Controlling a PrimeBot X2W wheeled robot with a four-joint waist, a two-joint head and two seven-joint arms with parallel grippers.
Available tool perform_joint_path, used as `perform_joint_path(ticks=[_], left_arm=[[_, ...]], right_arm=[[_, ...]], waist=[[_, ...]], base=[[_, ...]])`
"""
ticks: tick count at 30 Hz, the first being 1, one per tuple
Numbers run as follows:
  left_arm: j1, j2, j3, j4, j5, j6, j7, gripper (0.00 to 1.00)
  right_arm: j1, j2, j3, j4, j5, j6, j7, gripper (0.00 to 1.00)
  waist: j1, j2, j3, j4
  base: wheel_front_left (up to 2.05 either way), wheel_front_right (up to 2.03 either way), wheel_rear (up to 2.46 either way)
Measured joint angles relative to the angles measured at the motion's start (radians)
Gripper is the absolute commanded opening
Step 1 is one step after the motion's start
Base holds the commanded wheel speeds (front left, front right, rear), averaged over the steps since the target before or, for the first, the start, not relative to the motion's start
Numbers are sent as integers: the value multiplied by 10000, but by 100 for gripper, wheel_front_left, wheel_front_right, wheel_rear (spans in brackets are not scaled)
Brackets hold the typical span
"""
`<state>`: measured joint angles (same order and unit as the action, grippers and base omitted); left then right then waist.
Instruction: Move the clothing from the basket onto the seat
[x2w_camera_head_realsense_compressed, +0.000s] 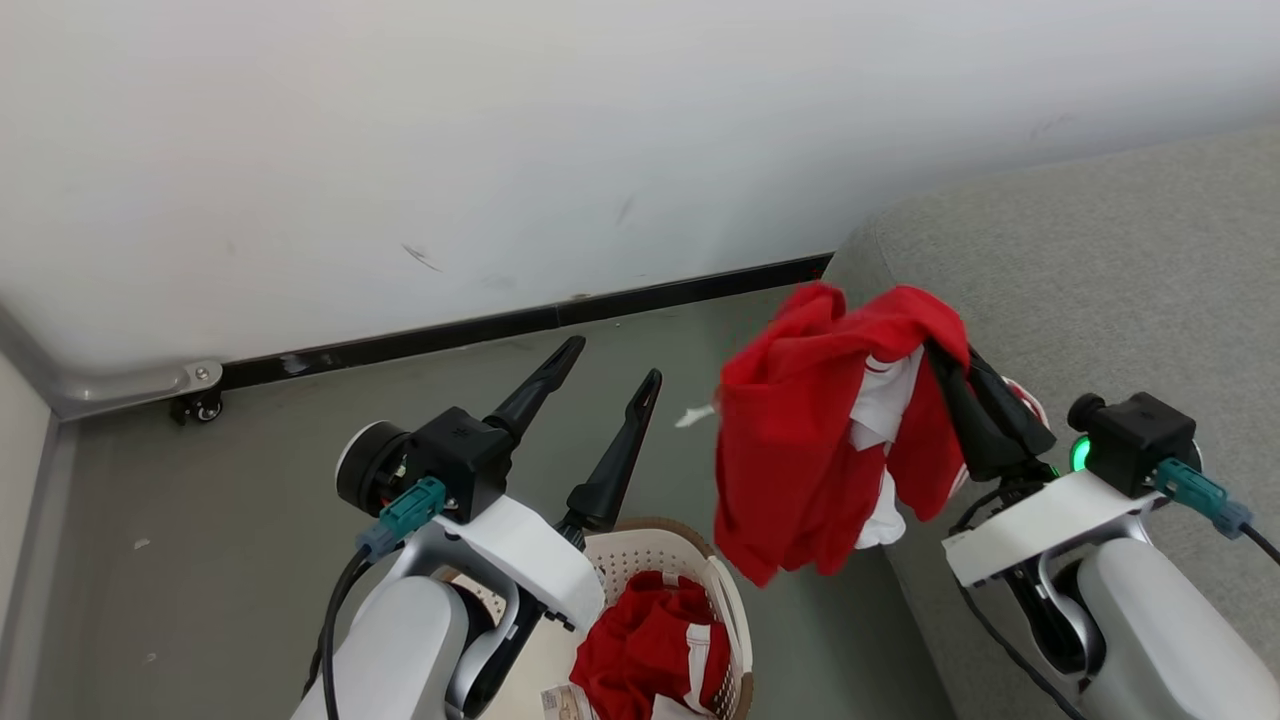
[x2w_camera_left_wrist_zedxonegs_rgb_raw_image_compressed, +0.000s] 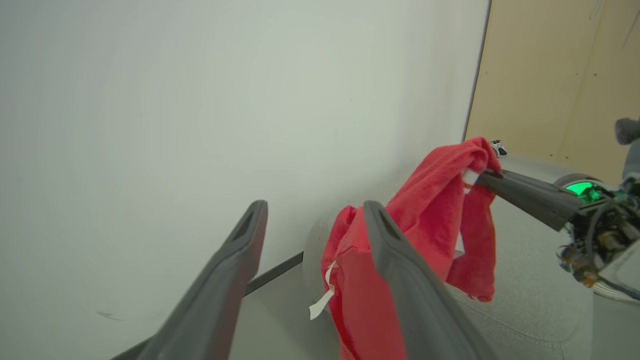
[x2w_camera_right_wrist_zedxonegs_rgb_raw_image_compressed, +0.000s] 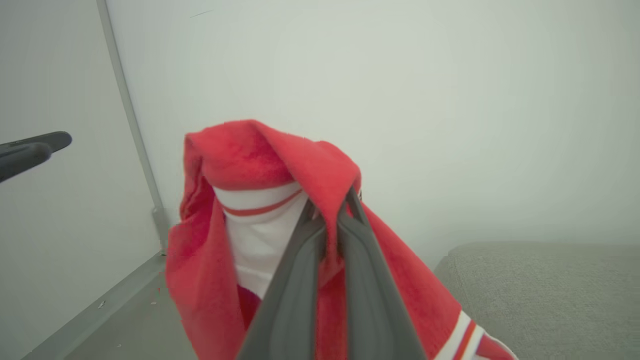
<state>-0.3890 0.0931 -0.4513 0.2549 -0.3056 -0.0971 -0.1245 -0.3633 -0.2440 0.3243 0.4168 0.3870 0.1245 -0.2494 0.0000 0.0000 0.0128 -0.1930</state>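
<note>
The basket (x2w_camera_head_realsense_compressed: 640, 553) holds crumpled red-and-white clothing (x2w_camera_head_realsense_compressed: 645, 650).

The left hand (x2w_camera_head_realsense_compressed: 613, 362) is showing two long, tapering black fingers (x2w_camera_head_realsense_compressed: 610, 470) on a black block (x2w_camera_head_realsense_compressed: 462, 452) with a round, white-rimmed cap (x2w_camera_head_realsense_compressed: 362, 462). The right hand (x2w_camera_head_realsense_compressed: 948, 365) is wearing matching dark fingers. Teal connectors (x2w_camera_head_realsense_compressed: 405, 512) are feeding black cables (x2w_camera_head_realsense_compressed: 335, 620) at each wrist, and a green light (x2w_camera_head_realsense_compressed: 1079, 453) is glowing on the right. White plates (x2w_camera_head_realsense_compressed: 530, 555) are topping pale grey forearms (x2w_camera_head_realsense_compressed: 400, 650).
</note>
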Motion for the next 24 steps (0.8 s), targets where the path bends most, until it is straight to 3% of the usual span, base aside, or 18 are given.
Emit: perform_joint_path(ticks=[24], left_arm=[[54, 311, -568, -40, -109, -190, -251, 100]], right_arm=[[1186, -514, -1367, -497, -267, 0, 2, 0]], waist=[[0, 0, -263, -548]], base=[[0, 0, 0]])
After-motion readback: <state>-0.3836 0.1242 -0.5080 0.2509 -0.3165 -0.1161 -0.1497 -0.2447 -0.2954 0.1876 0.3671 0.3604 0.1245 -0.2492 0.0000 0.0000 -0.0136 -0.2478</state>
